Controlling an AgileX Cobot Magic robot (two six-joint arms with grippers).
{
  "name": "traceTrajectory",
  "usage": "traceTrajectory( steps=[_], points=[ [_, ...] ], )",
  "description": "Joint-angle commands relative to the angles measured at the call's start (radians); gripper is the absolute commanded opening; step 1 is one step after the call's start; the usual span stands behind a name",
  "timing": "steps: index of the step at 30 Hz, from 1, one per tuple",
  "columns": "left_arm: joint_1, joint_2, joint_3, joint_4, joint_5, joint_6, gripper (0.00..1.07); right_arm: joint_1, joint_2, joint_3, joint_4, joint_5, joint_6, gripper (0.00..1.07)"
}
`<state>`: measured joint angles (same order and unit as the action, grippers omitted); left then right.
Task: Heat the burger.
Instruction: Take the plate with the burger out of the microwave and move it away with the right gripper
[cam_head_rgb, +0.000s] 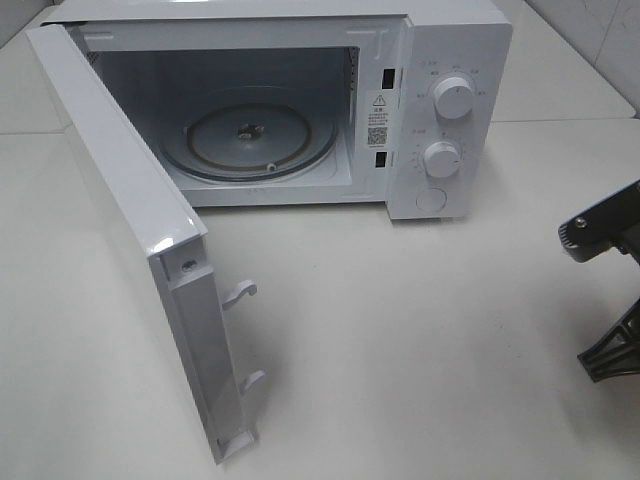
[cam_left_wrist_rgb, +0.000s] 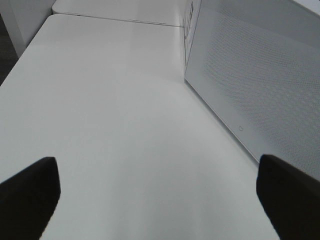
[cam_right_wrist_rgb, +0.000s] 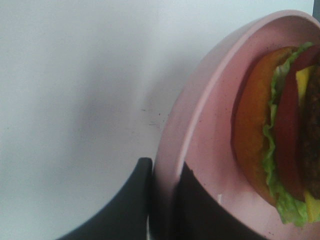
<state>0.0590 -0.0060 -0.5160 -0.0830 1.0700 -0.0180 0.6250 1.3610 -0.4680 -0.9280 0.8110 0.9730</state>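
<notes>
Two pincers at work over one white bench. Nearest, at the right edge of the high view, only dark parts of the right arm in sight. In its wrist view, right pincer clamped on the rim of a pink plate, one dark finger outside the rim, the other inside on the plate's face. On that plate, at the right of the frame, the burger: orange-brown bun, green lettuce, red slice, yellow cheese, dark patty, cut off by the frame edge. Left pincer wide apart, gripping nothing, dark fingertips in the lower corners of its wrist view, bare bench between them, perforated door panel at the right. Farther back, in the lower left of the high view, open microwave door swung out toward the camera, two latch hooks on its edge. Beyond, at top centre, white microwave with its cavity exposed and glass turntable inside. At upper right, two round knobs stacked on the control panel, a round button below them.
</notes>
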Motion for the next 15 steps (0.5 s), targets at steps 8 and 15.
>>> traceTrajectory(
  steps=[8, 15],
  points=[
    [0.006, -0.005, 0.002, 0.001, -0.001, -0.006, 1.00, -0.045, 0.165, -0.009, -0.113, -0.047, 0.161, 0.02],
    [0.006, -0.005, 0.002, 0.001, -0.001, -0.006, 1.00, -0.106, 0.266, -0.009, -0.190, -0.073, 0.245, 0.02]
  ],
)
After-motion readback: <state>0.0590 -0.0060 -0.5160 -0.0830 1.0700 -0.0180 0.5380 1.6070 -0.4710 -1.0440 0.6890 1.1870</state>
